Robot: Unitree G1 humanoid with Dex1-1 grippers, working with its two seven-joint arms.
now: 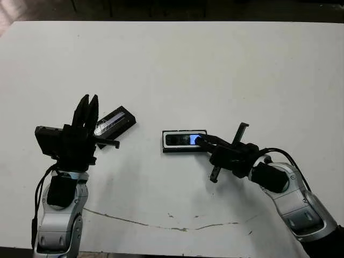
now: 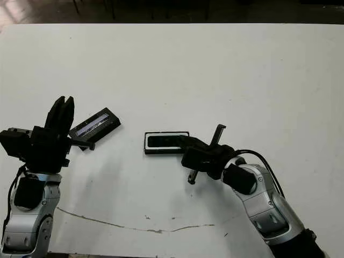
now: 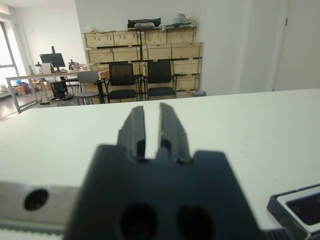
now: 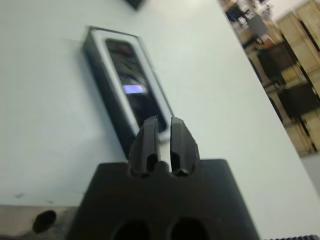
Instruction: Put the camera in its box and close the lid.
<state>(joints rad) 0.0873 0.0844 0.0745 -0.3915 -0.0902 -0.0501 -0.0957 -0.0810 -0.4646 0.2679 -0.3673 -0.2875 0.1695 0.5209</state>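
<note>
Camera [image 1: 181,140] lies flat inside the box [image 1: 184,149] at table [image 1: 215,70] centre. Right gripper [image 1: 200,141] has its fingers pressed together, gripping nothing — tips at the box's right end. Lid [image 1: 115,122] lies apart to the left, angled, just beside the left gripper [image 1: 88,103] — fingers near-closed, empty, raised.

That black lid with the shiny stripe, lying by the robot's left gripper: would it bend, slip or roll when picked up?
The lid looks like a flat, straight-edged slab, so it is probably stiff and won't roll. Its glossy stripe suggests a smooth surface that might slip between gripper fingers. Lying flat on the table, it offers little edge to grab, so it may slide when nudged.
</note>
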